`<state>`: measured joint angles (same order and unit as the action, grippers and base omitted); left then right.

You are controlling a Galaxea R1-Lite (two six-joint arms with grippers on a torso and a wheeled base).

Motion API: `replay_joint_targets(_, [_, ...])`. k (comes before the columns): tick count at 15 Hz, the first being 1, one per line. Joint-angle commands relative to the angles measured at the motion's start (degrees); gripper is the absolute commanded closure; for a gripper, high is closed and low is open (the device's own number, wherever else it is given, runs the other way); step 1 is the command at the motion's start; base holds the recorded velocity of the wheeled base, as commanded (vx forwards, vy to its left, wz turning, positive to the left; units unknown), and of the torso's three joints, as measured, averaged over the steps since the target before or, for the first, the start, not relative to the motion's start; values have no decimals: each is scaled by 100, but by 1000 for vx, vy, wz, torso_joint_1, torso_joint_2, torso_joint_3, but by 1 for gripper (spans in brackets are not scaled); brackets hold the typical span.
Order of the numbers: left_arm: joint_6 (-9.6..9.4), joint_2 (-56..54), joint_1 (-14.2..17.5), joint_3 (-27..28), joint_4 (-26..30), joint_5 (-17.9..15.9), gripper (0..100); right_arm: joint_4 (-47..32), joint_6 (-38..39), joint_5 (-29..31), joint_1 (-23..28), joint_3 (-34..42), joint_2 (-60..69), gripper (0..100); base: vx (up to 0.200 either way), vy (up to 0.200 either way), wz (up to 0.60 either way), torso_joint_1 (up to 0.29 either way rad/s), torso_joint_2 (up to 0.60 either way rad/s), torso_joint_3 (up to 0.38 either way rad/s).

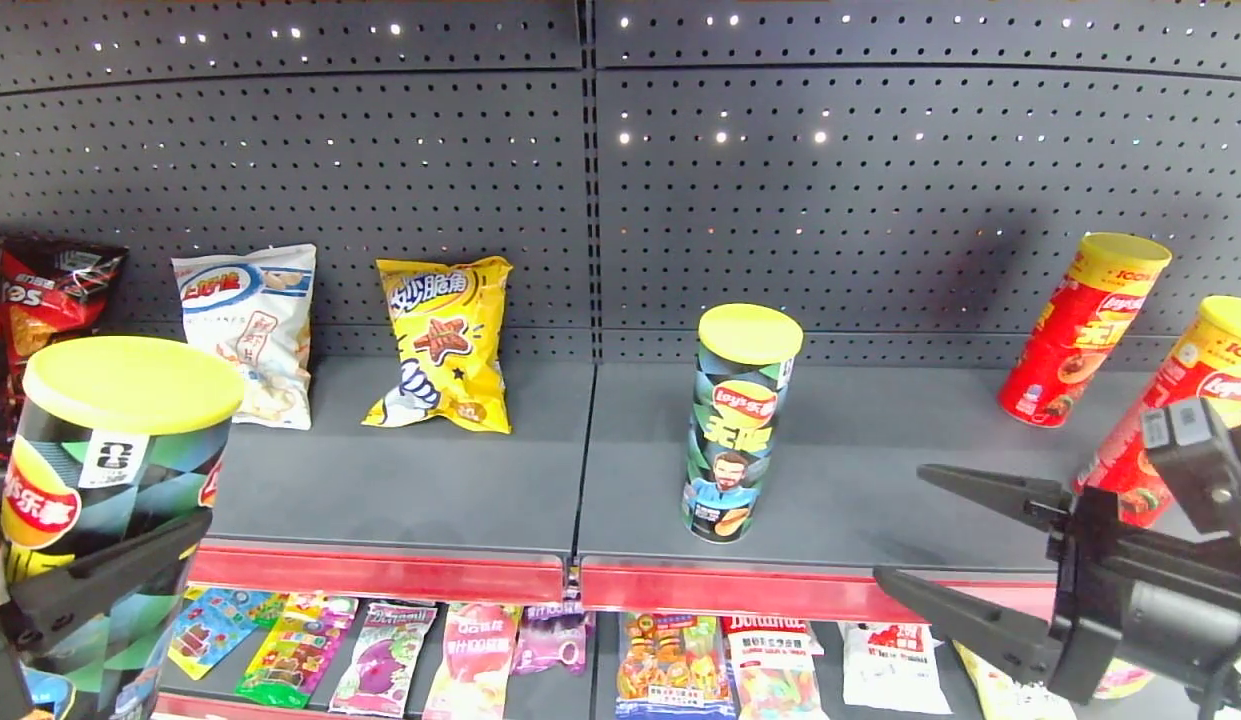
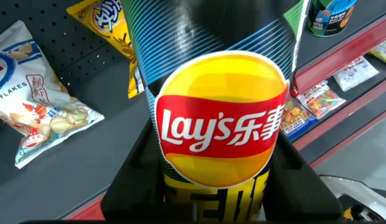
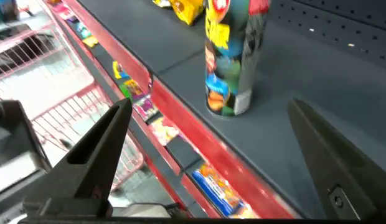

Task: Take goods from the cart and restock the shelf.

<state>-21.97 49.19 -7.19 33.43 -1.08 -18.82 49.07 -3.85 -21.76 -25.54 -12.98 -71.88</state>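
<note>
My left gripper (image 1: 90, 590) is shut on a black-and-green chip can with a yellow lid (image 1: 110, 480), held upright in front of the shelf's left end; the can's label (image 2: 221, 134) looms close in the left wrist view. A matching chip can (image 1: 735, 425) stands upright on the grey shelf (image 1: 430, 480) near its front edge, also seen as the can (image 3: 233, 56) from the right wrist. My right gripper (image 1: 935, 535) hangs open and empty at the lower right, a little in front of the shelf edge and right of that can.
A white snack bag (image 1: 255, 330) and a yellow snack bag (image 1: 445, 340) lean on the pegboard. Two red chip cans (image 1: 1085, 325) tilt at the right. Dark chip bags (image 1: 40, 300) stand far left. Candy packs (image 1: 670, 665) fill the lower shelf. A pink wire cart (image 3: 56, 118) stands below.
</note>
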Motion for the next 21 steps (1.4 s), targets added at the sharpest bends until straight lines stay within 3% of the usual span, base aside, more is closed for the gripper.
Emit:
replay_joint_targets(1, [26,-6,-1,173,-15,1,100,-187,-529,14,884,323,745,0,0,0,0,0,0,0])
replay_joint_targets(2, [35,3,-1,287,-15,1,100,-292,-678,5,1350,340,965,0,0,0,0,0,0,0])
replay_joint_targets(3, [35,3,-1,287,-15,1,100,-292,-678,5,1350,340,965,0,0,0,0,0,0,0])
replay_joint_targets(4, [35,214,-1,727,-15,1,100,-864,-652,31,2440,349,1633,0,0,0,0,0,0,0])
replay_joint_targets(5, [70,442,-1,1069,-15,1,100,-1242,-626,163,3099,349,2055,0,0,0,0,0,0,0])
replay_joint_targets(6, [79,478,-1,1122,-15,1,100,-1294,-626,181,3178,358,2125,0,0,0,0,0,0,0])
replay_joint_targets(7, [298,943,-1,1650,-15,1,100,-2156,-546,190,3644,551,3074,0,0,0,0,0,0,0])
replay_joint_targets(8, [333,1031,-1,1737,-15,1,100,-2411,-450,234,3653,578,3347,0,0,0,0,0,0,0])
replay_joint_targets(9, [448,1321,-10,1940,-15,-34,100,-3325,-160,225,3635,648,4419,0,0,0,0,0,0,0])
replay_joint_targets(10, [448,1321,-10,1940,-15,-34,100,-3325,-160,225,3635,648,4419,0,0,0,0,0,0,0])
replay_joint_targets(11, [580,1594,-28,2133,-15,-69,100,-4546,-168,269,3670,648,5790,0,0,0,0,0,0,0])
replay_joint_targets(12, [650,1690,-125,2203,-15,-69,100,-5188,-168,330,3767,560,6309,0,0,0,0,0,0,0])
replay_joint_targets(14, [843,1761,-300,2256,-23,-69,100,-5768,-151,726,3890,349,6634,0,0,0,0,0,0,0])
replay_joint_targets(18, [1186,1796,-318,2238,-129,-148,100,-5812,-195,1385,3978,419,6625,0,0,0,0,0,0,0])
replay_joint_targets(19, [1335,1910,-318,2133,-428,-218,100,-5733,-415,2158,4171,639,6774,0,0,0,0,0,0,0])
replay_joint_targets(21, [1415,2209,-318,2001,-999,-324,100,-5733,-283,2466,4303,762,7188,0,0,0,0,0,0,0])
